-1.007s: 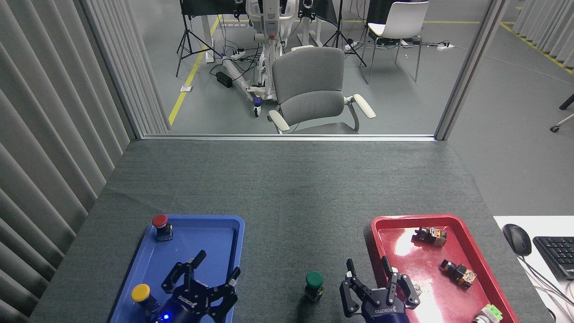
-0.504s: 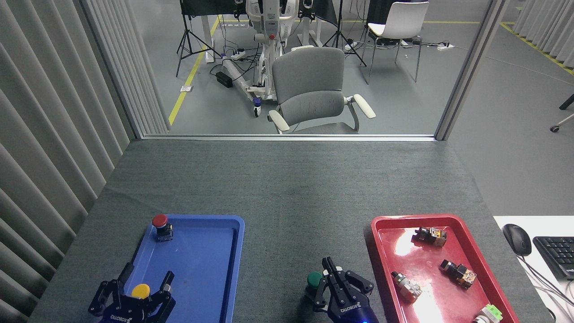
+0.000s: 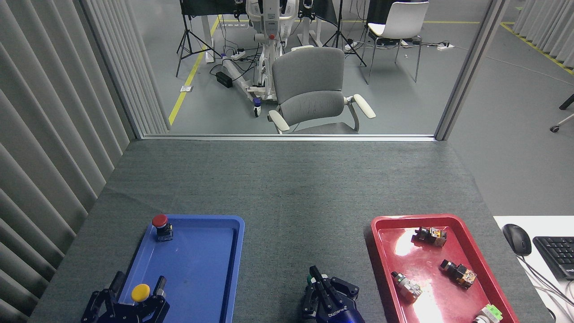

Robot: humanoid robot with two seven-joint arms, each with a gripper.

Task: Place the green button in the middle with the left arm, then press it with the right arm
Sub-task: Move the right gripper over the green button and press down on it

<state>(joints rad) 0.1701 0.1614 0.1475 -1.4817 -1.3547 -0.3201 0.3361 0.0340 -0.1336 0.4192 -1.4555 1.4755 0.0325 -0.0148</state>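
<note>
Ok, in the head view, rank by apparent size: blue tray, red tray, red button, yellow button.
1. Blue tray and red tray: they look alike; both run off the bottom edge, so no ranking between them.
2. Red button and yellow button: caps look similar; the yellow one is nearer and partly hidden, so unsure.

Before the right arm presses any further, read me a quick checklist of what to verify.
1. green button on the grey table covering, between blue tray and red tray: ok.
2. right gripper over the button: ok, it covers most of the cap.
3. Button upright: cannot tell, mostly hidden.
4. Fingers touching the cap: cannot tell.
5. left gripper clear of the middle: ok, it sits at the yellow button by the blue tray's near left corner.
</note>
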